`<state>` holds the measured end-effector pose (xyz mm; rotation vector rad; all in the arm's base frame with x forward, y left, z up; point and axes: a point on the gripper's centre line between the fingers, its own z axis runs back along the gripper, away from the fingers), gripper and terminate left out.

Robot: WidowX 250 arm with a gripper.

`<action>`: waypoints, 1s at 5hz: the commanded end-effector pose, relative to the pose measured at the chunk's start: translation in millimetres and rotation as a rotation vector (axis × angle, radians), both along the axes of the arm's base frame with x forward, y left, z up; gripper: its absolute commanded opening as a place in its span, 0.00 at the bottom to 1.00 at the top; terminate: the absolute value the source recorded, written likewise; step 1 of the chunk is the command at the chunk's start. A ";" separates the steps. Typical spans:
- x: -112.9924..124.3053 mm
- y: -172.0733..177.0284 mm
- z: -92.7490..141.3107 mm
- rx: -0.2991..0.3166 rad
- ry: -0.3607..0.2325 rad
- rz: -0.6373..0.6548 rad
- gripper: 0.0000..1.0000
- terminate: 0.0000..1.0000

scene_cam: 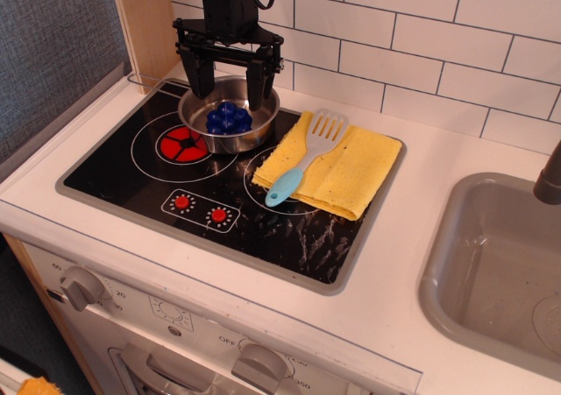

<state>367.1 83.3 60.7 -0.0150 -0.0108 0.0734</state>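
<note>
You're looking at a toy kitchen: a black hob (219, 193) with painted burners, white tiled wall (421, 45), grey sink (456, 264), oven knobs (83, 287) below.

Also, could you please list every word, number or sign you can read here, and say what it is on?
"OFF" on the oven front panel.
"350", partly legible, beside the right knob.
Numbers by the left knob are too blurred to read.
Nothing else carries text.

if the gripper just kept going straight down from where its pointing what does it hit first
Most likely the round silver metal pot: the open black gripper points down over its back rim, above the blue lumpy object inside. Depth is unclear, so the fingers may straddle the rim.
</note>
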 end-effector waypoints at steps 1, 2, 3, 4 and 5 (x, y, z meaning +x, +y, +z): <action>0.0 0.0 0.0 0.000 0.000 0.000 1.00 0.00; -14.8 -36.1 8.8 -0.001 -0.030 -0.075 1.00 0.00; -43.3 -71.8 8.4 0.006 -0.033 -0.150 1.00 0.00; -60.5 -83.8 0.4 0.005 -0.019 -0.154 1.00 0.00; -63.9 -86.7 -25.5 -0.009 0.015 -0.120 1.00 0.00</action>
